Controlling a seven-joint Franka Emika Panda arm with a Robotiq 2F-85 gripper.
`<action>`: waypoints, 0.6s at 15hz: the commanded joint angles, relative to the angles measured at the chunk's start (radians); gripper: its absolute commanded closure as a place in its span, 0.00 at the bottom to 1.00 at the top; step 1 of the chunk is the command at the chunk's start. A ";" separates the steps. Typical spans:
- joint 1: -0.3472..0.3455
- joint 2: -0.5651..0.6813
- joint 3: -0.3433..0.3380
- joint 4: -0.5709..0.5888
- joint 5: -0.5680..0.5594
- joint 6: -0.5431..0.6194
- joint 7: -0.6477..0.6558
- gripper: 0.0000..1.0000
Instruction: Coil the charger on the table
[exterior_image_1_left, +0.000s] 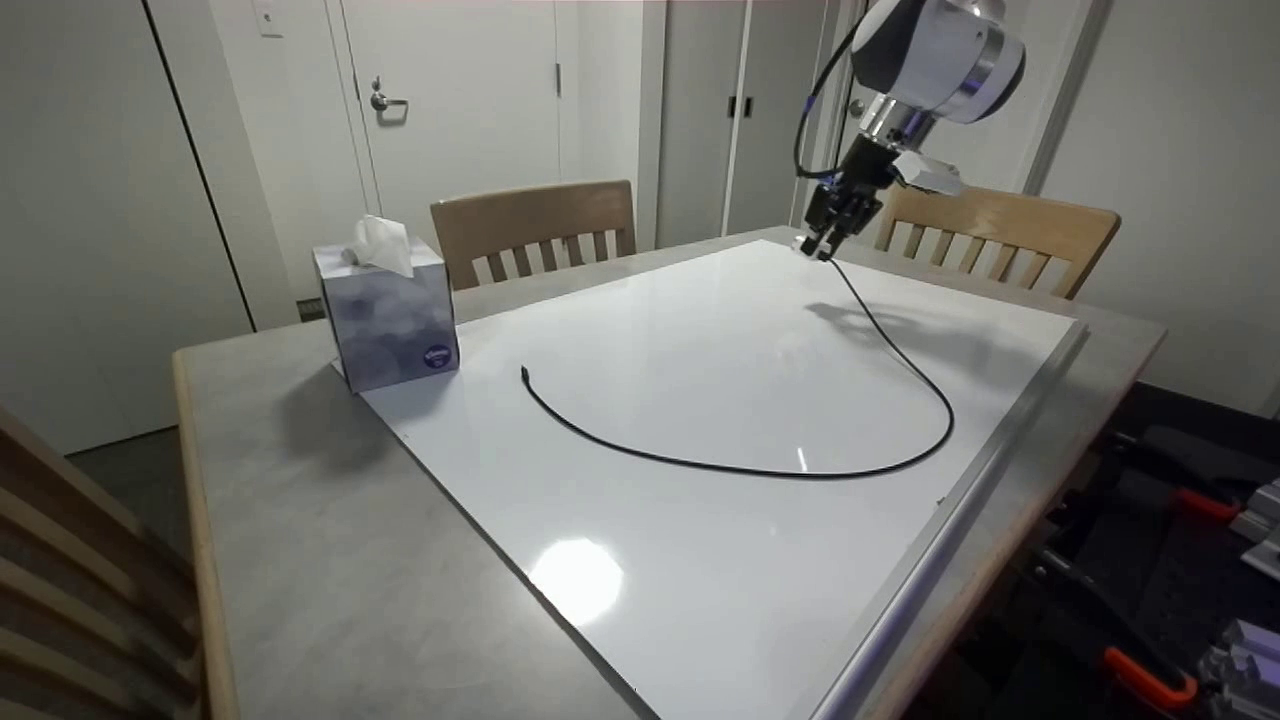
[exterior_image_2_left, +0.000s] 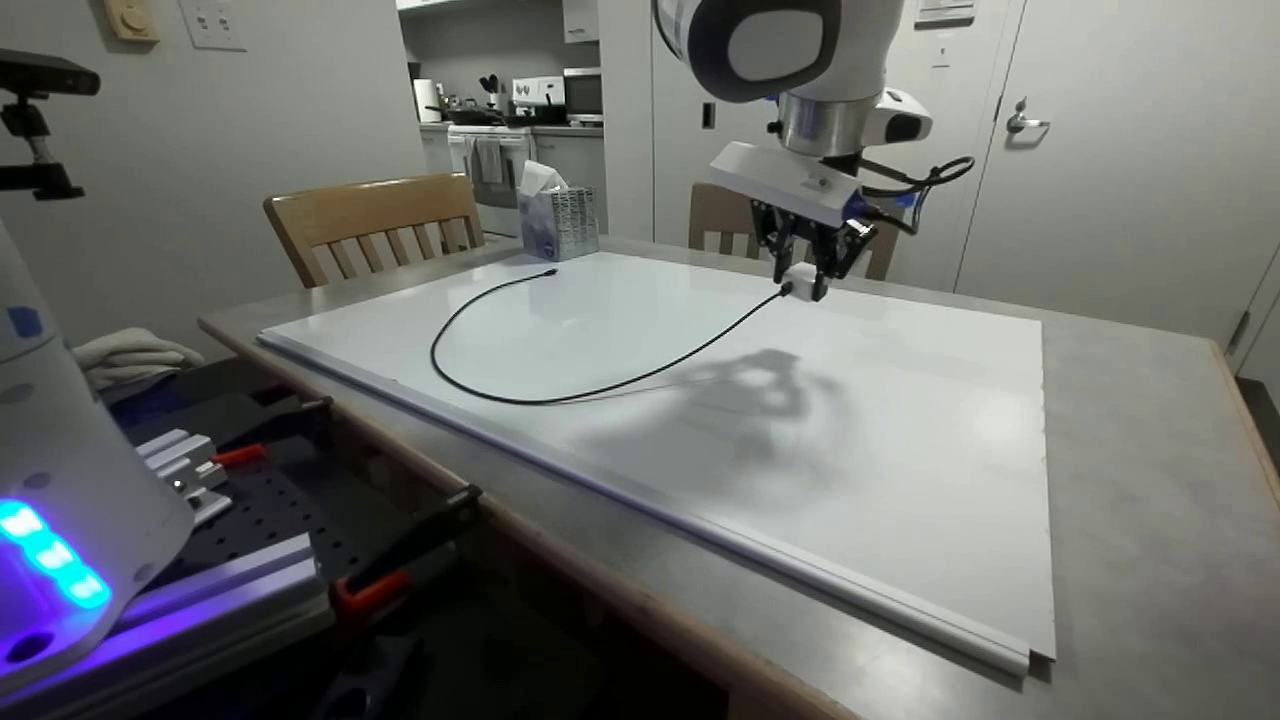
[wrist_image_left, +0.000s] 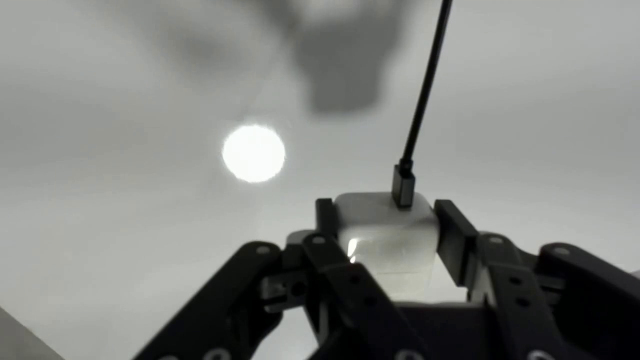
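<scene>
Gripper (wrist_image_left: 384, 217): clamped on white charger block (wrist_image_left: 387, 247), parted only to its width, aloft. Black cable (exterior_image_1_left: 820, 476): joined to block by plug (wrist_image_left: 403, 186), sloping down onto table (exterior_image_1_left: 720, 560) in one wide curve, uncoiled. Possible faults: straightening of curve through overlong pull; unplugging through sudden tension.

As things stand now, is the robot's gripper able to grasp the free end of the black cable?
Probably not: the gripper is closed on the white charger block, so it is occupied, although the cable's free end looks uncovered.
</scene>
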 joint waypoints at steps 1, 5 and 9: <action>0.014 0.103 0.049 0.158 0.001 -0.052 -0.145 0.74; 0.050 0.054 0.008 0.089 0.020 -0.020 -0.076 0.49; 0.040 0.081 0.033 0.148 -0.002 -0.110 -0.147 0.74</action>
